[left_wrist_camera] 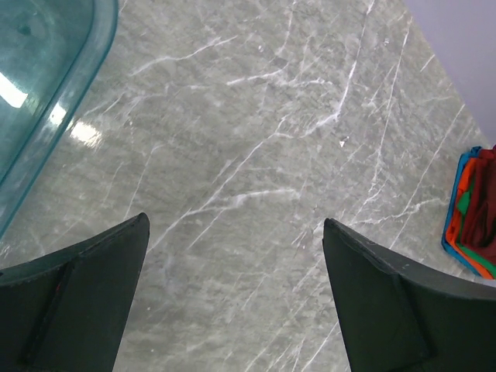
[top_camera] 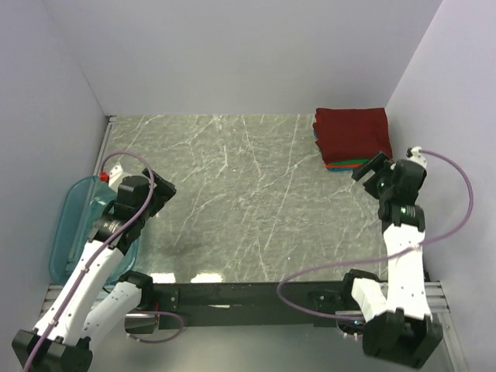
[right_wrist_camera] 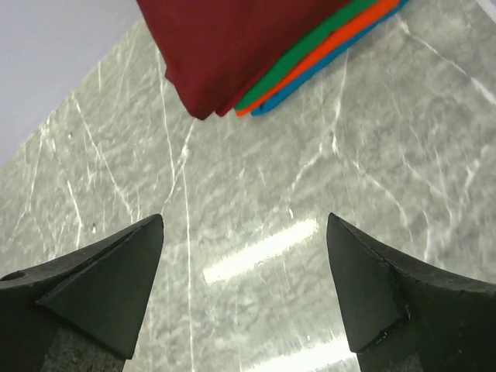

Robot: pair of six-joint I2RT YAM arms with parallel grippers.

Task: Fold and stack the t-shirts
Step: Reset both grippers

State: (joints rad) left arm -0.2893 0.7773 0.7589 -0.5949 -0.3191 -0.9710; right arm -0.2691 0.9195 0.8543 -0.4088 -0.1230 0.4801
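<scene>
- Maroon cloth tops the pile: the maroon t-shirt (top_camera: 353, 133) lies folded flat on the stack (left_wrist_camera: 473, 209) in the far right corner of the table (top_camera: 248, 194), close to both walls.
- Under it, the right wrist view shows the edges of a green shirt (right_wrist_camera: 337, 31), an orange shirt (right_wrist_camera: 364, 28) and a blue shirt (right_wrist_camera: 298, 84), fanned out slightly at the near corner.
- Just beside that corner hovers the right gripper (top_camera: 370, 168), fingers spread wide with nothing between them.
- Over bare table on the left, well apart from the shirts, hangs the left gripper (top_camera: 159, 194), likewise released and empty.
- I see no loose shirt anywhere, so I judge the folding done, with only tidying or backing off left.
- To do that well, the right arm should lift before it pulls away, so no fingertip catches the maroon fold and drags it. Any squaring should be a soft push on the fanned edges toward the wall.
- At the table's left edge, beside the left arm, sits the teal plastic bin (top_camera: 66, 225). What shows of its inside holds nothing, though the arm hides part.
</scene>
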